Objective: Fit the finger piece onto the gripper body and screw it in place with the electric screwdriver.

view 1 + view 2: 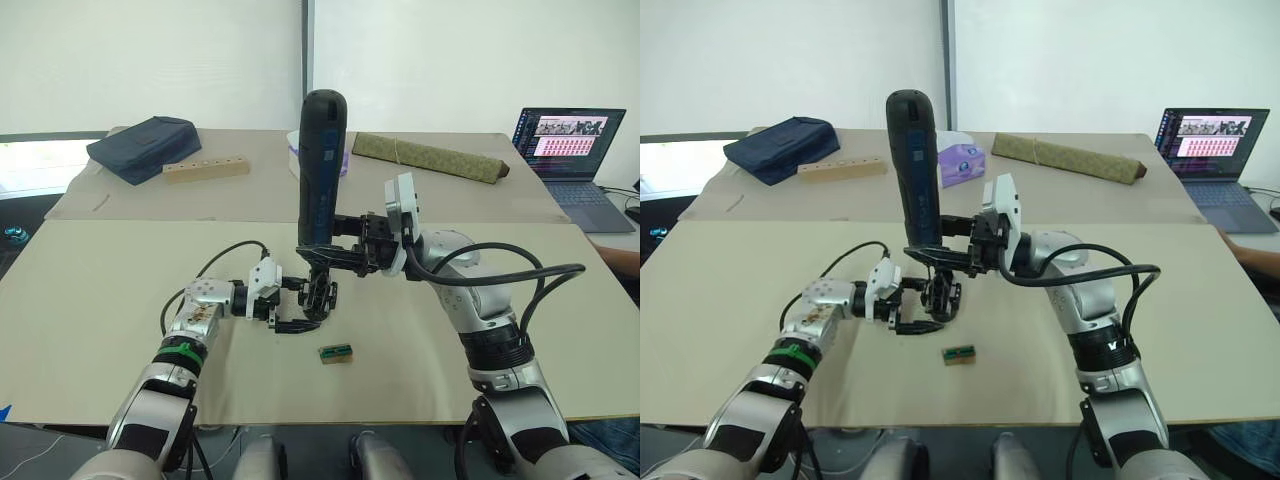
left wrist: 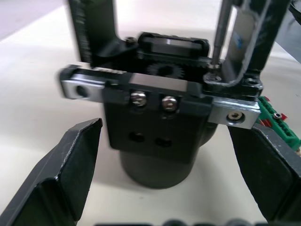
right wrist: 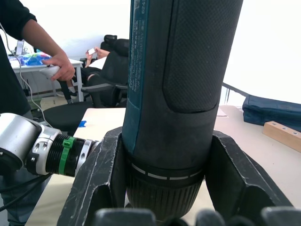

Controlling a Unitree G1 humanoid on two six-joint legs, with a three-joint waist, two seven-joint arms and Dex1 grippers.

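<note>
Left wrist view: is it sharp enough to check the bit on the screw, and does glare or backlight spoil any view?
Left wrist view: the gripper body and bit look soft, the near fingers blurrier, yet the bit tip is seen at a screw. Right wrist view: the bright wall behind leaves the screwdriver dark, its texture still readable. Eye views: even light, faint shadows, no glare on the table.

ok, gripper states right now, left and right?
Left gripper: open, fingers on either side of the small black gripper body, not clamped.
Right gripper: shut on the thick matte-black electric screwdriver, held upright.
</note>
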